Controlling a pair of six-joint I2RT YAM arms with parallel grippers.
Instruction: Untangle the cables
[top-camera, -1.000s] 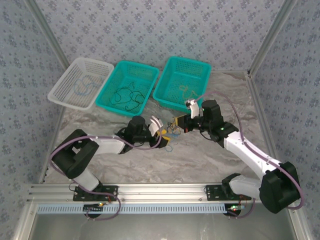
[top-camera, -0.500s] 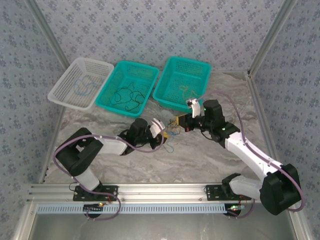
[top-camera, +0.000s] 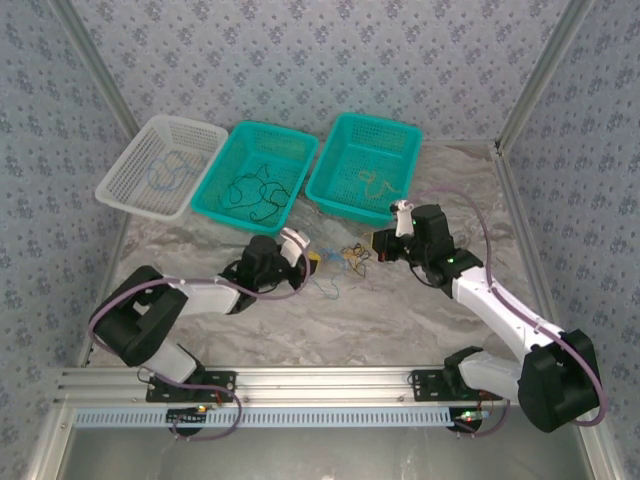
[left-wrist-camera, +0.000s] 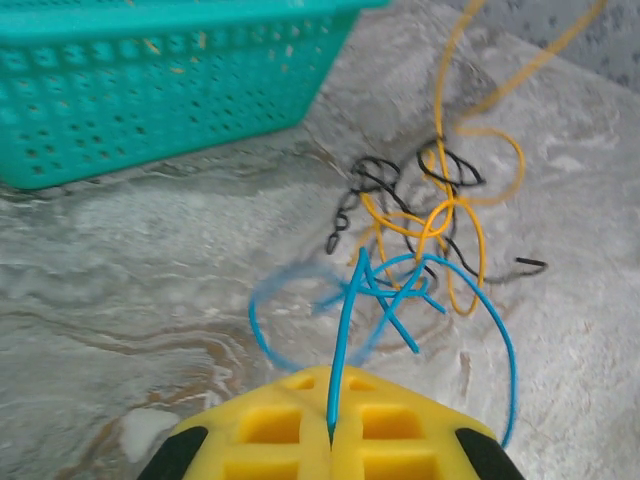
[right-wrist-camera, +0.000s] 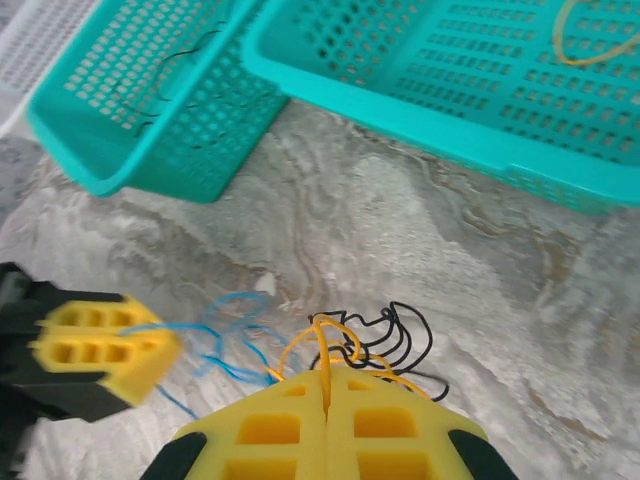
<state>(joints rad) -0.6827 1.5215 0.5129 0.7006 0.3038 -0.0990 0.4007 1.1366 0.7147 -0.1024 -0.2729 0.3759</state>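
Left tool: clamped shut on blue cable.
Right tool: clamped shut on yellow cable.
Tangle: on surface between tools, black cable looped in.
Risk: pulling apart may cinch the knot, or thin wire slips free.

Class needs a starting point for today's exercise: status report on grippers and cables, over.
Left gripper shut on blue cable. Right gripper shut on yellow cable. Black cable tangled with both on the table. Teal basket beyond, apart from tangle.
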